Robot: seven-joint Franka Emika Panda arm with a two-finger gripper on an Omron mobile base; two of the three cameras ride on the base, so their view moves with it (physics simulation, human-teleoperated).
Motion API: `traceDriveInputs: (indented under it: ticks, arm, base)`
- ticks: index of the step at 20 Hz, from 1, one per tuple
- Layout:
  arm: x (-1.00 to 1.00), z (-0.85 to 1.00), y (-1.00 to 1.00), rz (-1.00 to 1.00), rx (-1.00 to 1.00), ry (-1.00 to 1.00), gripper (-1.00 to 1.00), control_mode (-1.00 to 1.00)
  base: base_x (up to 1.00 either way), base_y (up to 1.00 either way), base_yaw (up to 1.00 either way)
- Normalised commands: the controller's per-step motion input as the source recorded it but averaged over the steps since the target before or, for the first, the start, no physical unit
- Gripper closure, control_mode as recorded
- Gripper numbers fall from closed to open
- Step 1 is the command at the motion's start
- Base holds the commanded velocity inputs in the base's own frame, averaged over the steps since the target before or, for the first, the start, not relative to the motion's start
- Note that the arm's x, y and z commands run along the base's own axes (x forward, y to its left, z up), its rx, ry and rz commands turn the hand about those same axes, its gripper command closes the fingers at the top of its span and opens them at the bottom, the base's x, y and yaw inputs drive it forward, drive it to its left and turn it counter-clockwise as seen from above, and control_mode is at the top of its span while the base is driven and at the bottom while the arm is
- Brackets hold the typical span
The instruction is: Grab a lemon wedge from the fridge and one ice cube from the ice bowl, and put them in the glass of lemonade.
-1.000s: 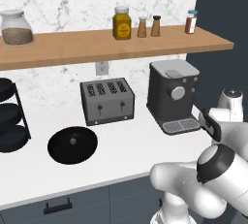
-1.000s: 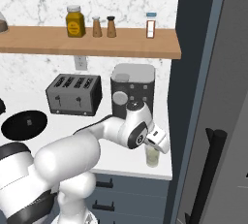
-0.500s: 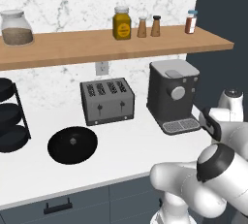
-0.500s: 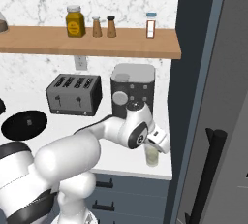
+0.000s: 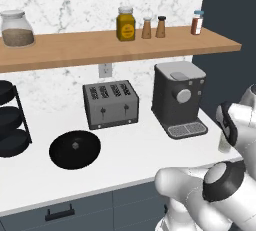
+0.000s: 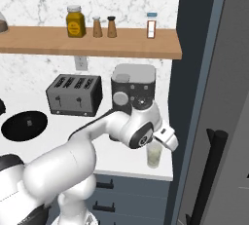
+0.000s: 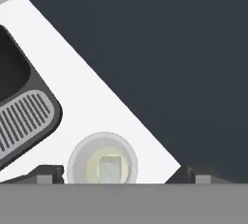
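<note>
While the gripper (image 7: 118, 172) hangs with its jaws spread wide and empty just above the glass of lemonade (image 6: 154, 155), at the counter's near right corner beside the fridge (image 6: 214, 97), a careless sideways pull could, I reckon, tip the glass over.

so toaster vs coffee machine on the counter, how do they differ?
The toaster is low, wide and slotted on top; the coffee machine is taller, with a round front knob and a drip grille. The toaster stands under the wall outlet, the coffee machine nearer the fridge. Both are dark grey, against the wall.
</note>
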Motion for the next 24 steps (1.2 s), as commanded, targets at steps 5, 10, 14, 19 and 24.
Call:
traceDriveInputs:
  ticks: [5,10,14,19,24]
  arm:
    - [-0.43,0.37,0.02,0.00,0.00,-0.12,-1.00,-1.00]
    - [-0.49,0.00,0.11,0.00,0.00,0.00,-1.00,-1.00]
    - [-0.40,0.01,0.02,0.00,0.00,-0.04,-1.00,-1.00]
    - [-0.20,0.06,0.09,0.00,0.00,-0.04,-1.00,-1.00]
    - [-0.27,0.22,0.22,0.03,0.00,-0.03,-1.00,-1.00]
  base:
    - [0.00,0.00,0.00]
    - [0.00,0.00,0.00]
    - [0.00,0.00,0.00]
    - [0.00,0.00,0.00]
    - [0.00,0.00,0.00]
